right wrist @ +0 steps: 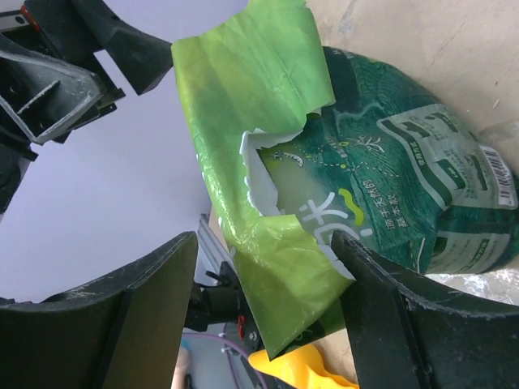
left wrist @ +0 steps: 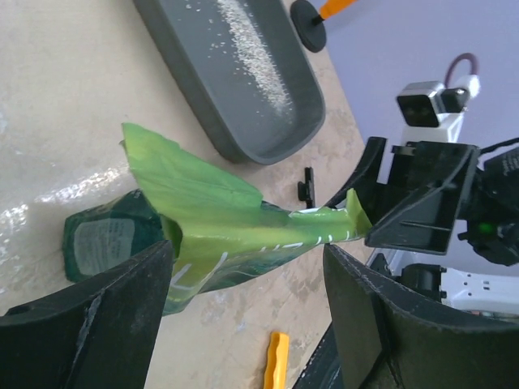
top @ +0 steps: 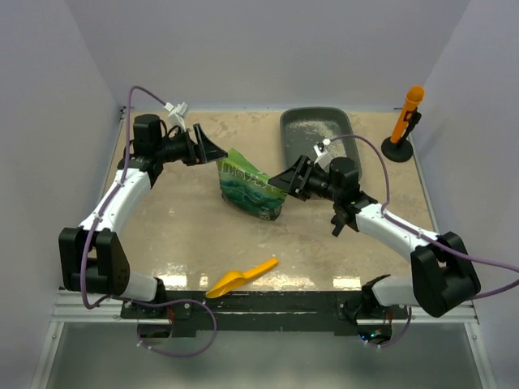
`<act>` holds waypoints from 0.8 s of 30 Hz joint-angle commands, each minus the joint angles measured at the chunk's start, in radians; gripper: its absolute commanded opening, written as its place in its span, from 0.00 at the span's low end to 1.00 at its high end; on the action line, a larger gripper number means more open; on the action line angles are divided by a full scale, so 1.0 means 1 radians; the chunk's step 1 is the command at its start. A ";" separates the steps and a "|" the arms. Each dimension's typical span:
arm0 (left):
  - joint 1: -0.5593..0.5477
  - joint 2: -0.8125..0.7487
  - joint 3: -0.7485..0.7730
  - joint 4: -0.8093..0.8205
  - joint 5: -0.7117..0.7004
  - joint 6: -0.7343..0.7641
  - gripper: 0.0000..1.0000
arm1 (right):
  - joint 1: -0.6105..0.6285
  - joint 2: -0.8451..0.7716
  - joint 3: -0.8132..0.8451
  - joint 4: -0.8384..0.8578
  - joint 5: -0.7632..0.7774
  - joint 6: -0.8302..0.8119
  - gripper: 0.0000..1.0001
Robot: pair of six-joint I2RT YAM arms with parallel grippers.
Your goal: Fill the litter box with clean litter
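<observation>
The green bag (top: pixel 250 188) stands mid-table with its top torn open. The dark grey litter box (top: pixel 320 142) lies behind and to the right of it, with a thin streak of pale litter (top: pixel 312 126) inside. My left gripper (top: pixel 209 150) is open at the bag's upper left. In the left wrist view the bag's top flap (left wrist: pixel 211 227) lies between the spread fingers (left wrist: pixel 89 324) without being pinched. My right gripper (top: pixel 289 180) is open at the bag's right edge. In the right wrist view the torn flap (right wrist: pixel 276 235) hangs between its open fingers (right wrist: pixel 405 324).
An orange scoop (top: pixel 242 278) lies near the front edge, left of centre. An orange-handled tool on a black base (top: pixel 405 121) stands at the back right beside the litter box. White walls close in the table on three sides.
</observation>
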 commanded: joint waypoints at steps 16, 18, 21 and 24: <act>0.019 -0.044 -0.103 0.246 0.163 -0.022 0.79 | 0.012 0.001 0.045 0.192 -0.132 -0.214 0.05; 0.024 -0.051 -0.126 0.255 0.163 -0.019 0.79 | 0.012 -0.013 0.040 0.170 -0.137 -0.246 0.00; 0.025 -0.051 -0.146 0.277 0.177 -0.021 0.80 | 0.014 -0.042 0.030 0.158 -0.157 -0.305 0.00; 0.031 -0.050 -0.149 0.257 0.174 0.012 0.80 | 0.017 -0.102 0.023 0.114 -0.155 -0.372 0.00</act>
